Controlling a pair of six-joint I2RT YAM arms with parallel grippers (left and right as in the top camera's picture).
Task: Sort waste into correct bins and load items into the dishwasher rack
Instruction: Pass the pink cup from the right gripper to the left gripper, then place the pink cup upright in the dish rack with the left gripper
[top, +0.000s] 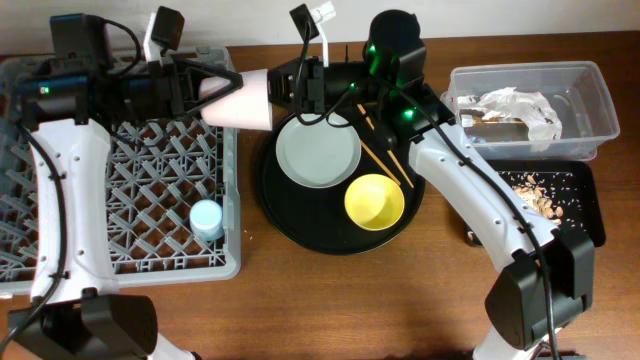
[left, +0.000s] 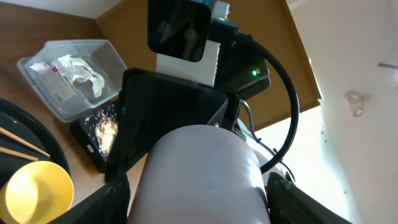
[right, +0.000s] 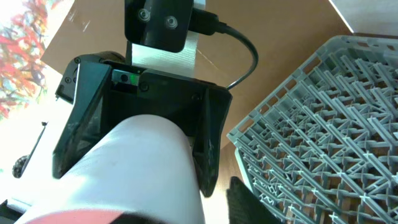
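The small pink cup (top: 240, 100) hangs on its side above the gap between the grey dishwasher rack (top: 130, 180) and the round black tray. My left gripper (top: 213, 90) is shut on its narrow end, a finger pressed on each side of the cup (left: 199, 180). My right gripper (top: 282, 88) is at the cup's wide rim and stands open; in the right wrist view its finger (right: 249, 202) sits apart from the cup (right: 143, 174). A light blue cup (top: 207, 218) stands in the rack. The grey-green plate (top: 318, 150), yellow bowl (top: 374, 201) and chopsticks (top: 380, 150) lie on the round tray.
The round black tray (top: 290, 215) sits mid-table. At the right, the clear tub (top: 590, 90) holds crumpled napkins (top: 515, 105), and the shallow black tray (top: 592, 205) in front of it holds food scraps (top: 540, 195).
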